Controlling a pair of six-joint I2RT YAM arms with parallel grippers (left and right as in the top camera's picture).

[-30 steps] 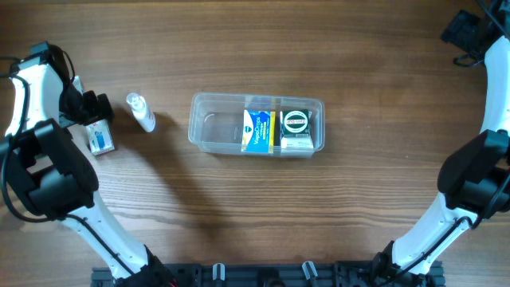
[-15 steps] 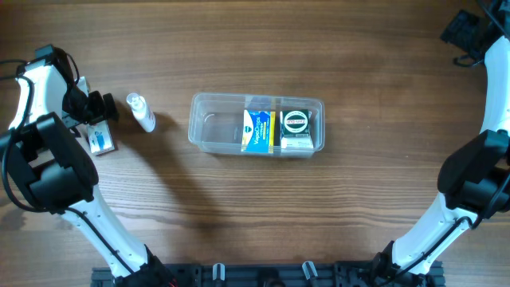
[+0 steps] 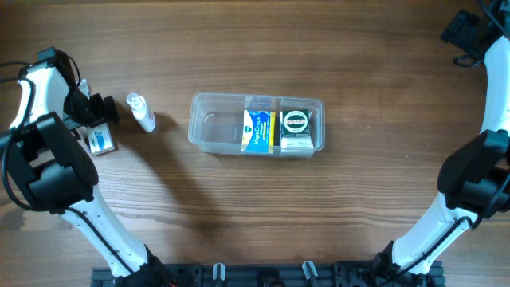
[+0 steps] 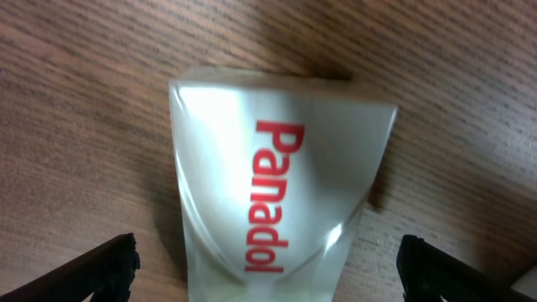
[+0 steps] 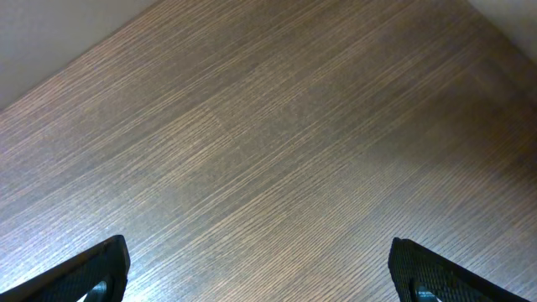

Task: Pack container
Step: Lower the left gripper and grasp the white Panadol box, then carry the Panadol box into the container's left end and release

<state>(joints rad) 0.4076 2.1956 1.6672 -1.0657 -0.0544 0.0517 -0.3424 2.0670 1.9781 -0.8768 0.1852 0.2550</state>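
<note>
The clear container (image 3: 209, 131) lies at the table's centre. It holds a blue and yellow box (image 3: 259, 131) and a dark box with a round label (image 3: 296, 121); its left part is bare. My left gripper (image 3: 96, 113) is at the far left, open, its fingers either side of a white Panadol box (image 4: 268, 184), also seen from overhead (image 3: 100, 141). My left gripper (image 4: 268, 273) does not touch the box's sides. My right gripper (image 3: 466, 30) is at the far right corner, open and empty above bare wood (image 5: 268, 268).
A small clear spray bottle (image 3: 142, 112) lies on the table between the Panadol box and the container. The wooden table (image 3: 255, 215) stretches in front of the container. The arm bases stand at the front left and front right.
My left gripper has shifted slightly to the right over the Panadol box. The container, the bottle and the right arm have not moved.
</note>
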